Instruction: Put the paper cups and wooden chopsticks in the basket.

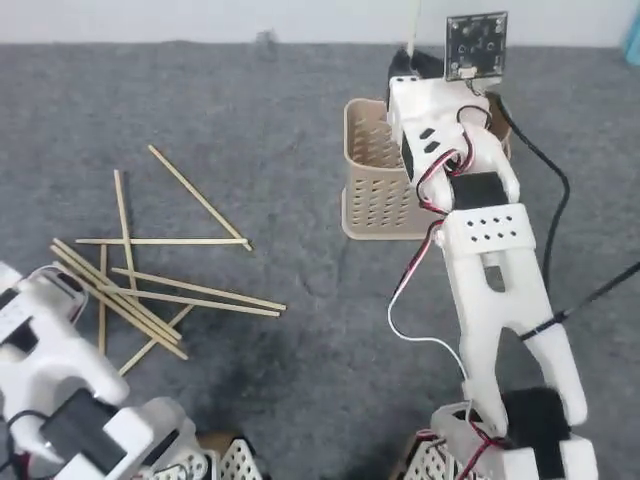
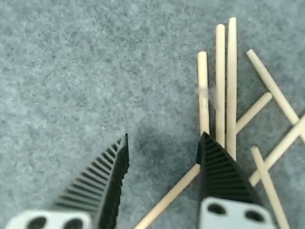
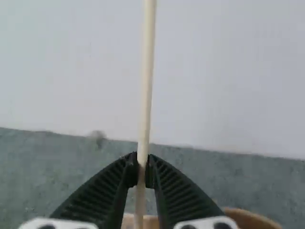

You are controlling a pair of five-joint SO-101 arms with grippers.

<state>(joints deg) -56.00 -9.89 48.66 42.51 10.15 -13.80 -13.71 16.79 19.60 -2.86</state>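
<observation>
So, one chopstick (image 3: 147, 71) is clamped upright in the right gripper (image 3: 141, 164), whose jaws are shut tight around its lower part. It's held right over the basket (image 1: 372, 190) at the far side of the grey surface (image 1: 250, 100). The other chopsticks (image 1: 150, 280) are scattered in a loose criss-cross pile well apart from the basket, on the left arm's side. The left gripper (image 2: 165, 138) is partly open low over the surface. One jaw sits over the edge of that pile and nothing is caught between the jaws. A brown rim (image 3: 248, 214) is seen just behind the right gripper; whether it's a paper cup can't be told.

Handling-wise, these sticks can be expected to be very light, stiff and smooth, so they'd probably roll or pivot if pinched off-centre. A hold near the middle of a single stick lying clear of the others is likely best. Where they overlap, two could easily get picked up at once.
</observation>
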